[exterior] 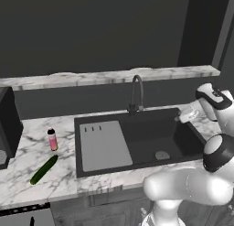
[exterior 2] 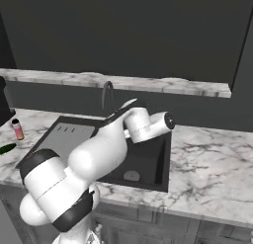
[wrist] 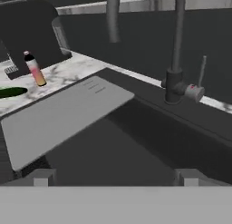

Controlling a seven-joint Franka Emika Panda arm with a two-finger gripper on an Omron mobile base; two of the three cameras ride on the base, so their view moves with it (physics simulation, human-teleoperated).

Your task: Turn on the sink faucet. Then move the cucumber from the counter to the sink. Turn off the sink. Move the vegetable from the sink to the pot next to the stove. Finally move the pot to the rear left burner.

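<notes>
The dark gooseneck sink faucet point(exterior: 137, 95) point(wrist: 174, 78) stands behind the black sink point(exterior: 153, 136) point(exterior 2: 146, 161), its thin side lever point(wrist: 202, 70) upright. No water shows at the spout. My gripper point(exterior: 182, 117) point(wrist: 115, 177) hovers open and empty over the right part of the basin, in front of and right of the faucet, apart from it. The cucumber point(exterior: 44, 169) point(exterior 2: 6, 149) point(wrist: 11, 92) lies on the marble counter point(exterior: 27, 184) left of the sink. The pot and the stove are out of view.
A small pink bottle point(exterior: 52, 139) point(exterior 2: 18, 129) point(wrist: 35, 70) stands on the counter just behind the cucumber. A tall dark boxy object point(exterior: 8, 124) sits at the far left. The grey drainboard panel point(exterior: 104, 145) point(wrist: 63, 114) covers the sink's left half. A marble ledge point(exterior: 114, 76) runs behind.
</notes>
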